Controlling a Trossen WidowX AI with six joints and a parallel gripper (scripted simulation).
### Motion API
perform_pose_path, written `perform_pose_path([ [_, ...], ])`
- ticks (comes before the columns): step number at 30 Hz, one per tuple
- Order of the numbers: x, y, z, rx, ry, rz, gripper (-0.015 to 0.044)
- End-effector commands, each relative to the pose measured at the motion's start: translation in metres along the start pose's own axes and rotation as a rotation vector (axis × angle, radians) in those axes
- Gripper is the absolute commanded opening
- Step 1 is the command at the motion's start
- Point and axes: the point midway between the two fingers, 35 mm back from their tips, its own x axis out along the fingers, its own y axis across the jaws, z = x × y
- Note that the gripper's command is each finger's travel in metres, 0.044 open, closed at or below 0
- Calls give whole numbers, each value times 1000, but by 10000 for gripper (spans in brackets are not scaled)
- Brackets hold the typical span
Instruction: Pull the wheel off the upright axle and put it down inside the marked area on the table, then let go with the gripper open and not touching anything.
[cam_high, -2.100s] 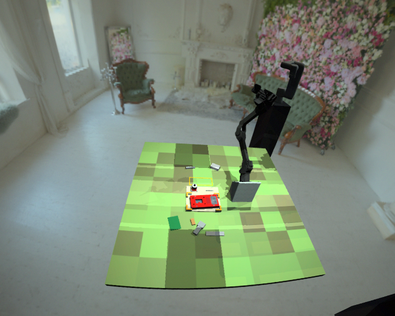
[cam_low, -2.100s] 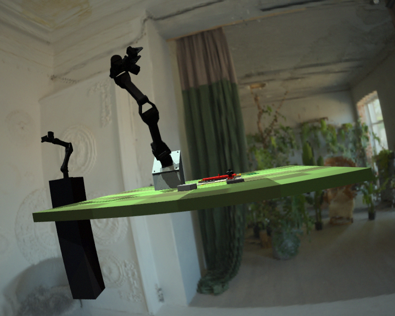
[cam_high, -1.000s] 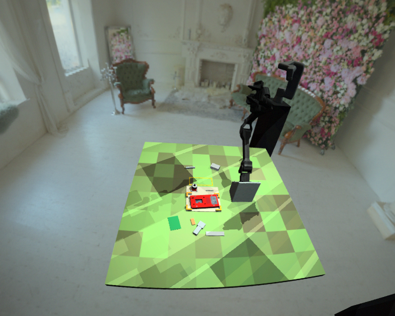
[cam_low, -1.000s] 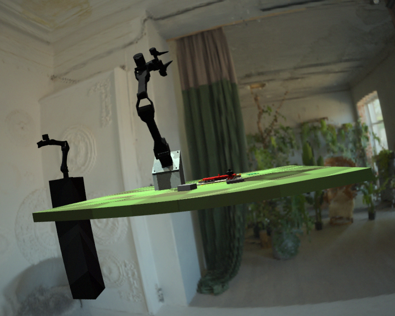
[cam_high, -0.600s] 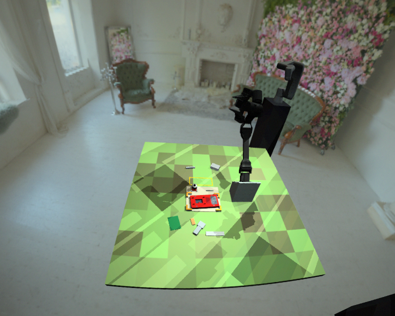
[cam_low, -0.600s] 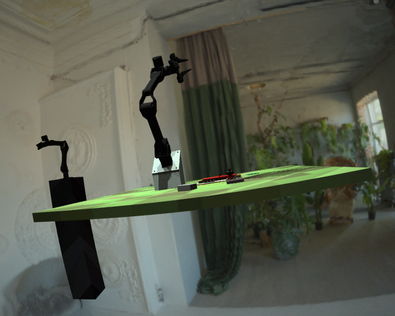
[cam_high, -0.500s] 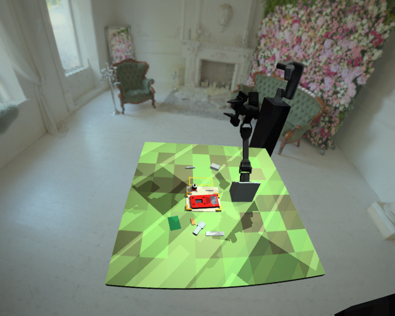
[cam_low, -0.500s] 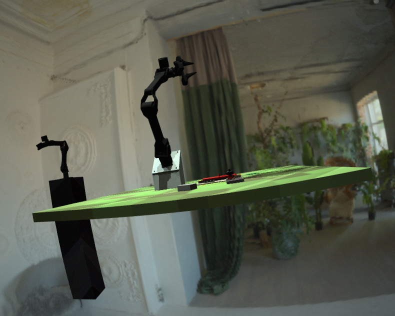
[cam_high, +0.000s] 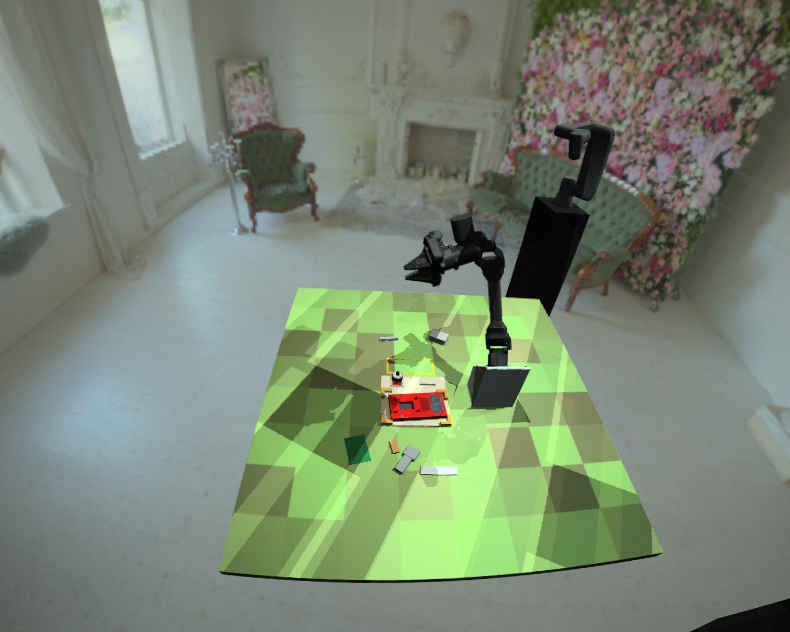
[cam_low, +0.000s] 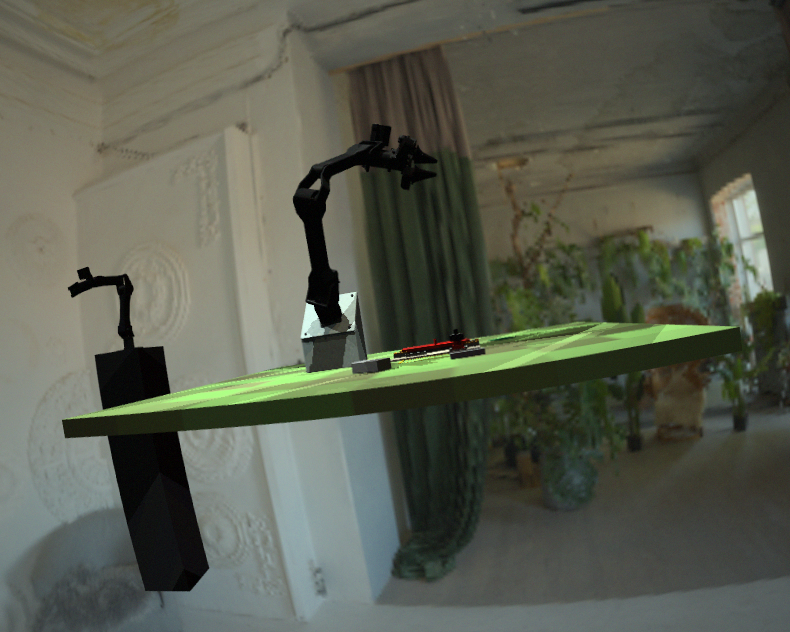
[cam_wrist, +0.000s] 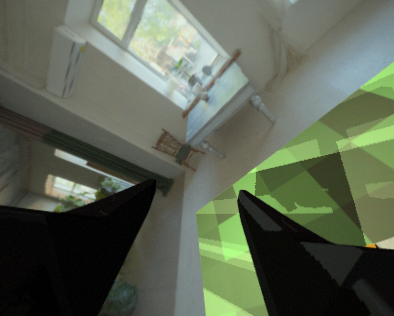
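Observation:
The wheel (cam_high: 397, 377) (cam_low: 455, 336) is a small dark round piece with a light top. It sits at the back left corner of a cream board (cam_high: 412, 382); the axle is too small to make out. The marked area is a yellow rectangle outline (cam_high: 409, 359) on the table just behind the board. My gripper (cam_high: 405, 271) (cam_low: 435, 168) (cam_wrist: 197, 190) is open, with nothing between its fingers. It is high above the table, far from the wheel, and points sideways. The wrist view shows room and table between and beyond the fingertips, but no wheel.
A red plate (cam_high: 407, 414) lies on the board. Behind the marked area are a grey block (cam_high: 438, 337) (cam_low: 370, 365) and a thin bar (cam_high: 388, 338). In front lie a green sheet (cam_high: 357, 449), an orange piece (cam_high: 394, 446), a grey part (cam_high: 407, 459) and a white strip (cam_high: 438, 471).

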Motion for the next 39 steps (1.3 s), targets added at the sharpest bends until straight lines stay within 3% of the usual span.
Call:
perform_pose_path([
  [1,33,-30,-13,-113,49,-101,300],
  [9,94,-112,-38,-336,204,-326,300],
  [17,131,-204,-64,-518,428,-524,300],
  [31,132,-368,-113,-706,966,-759,300],
  [39,125,-383,-119,-719,1025,-773,300],
])
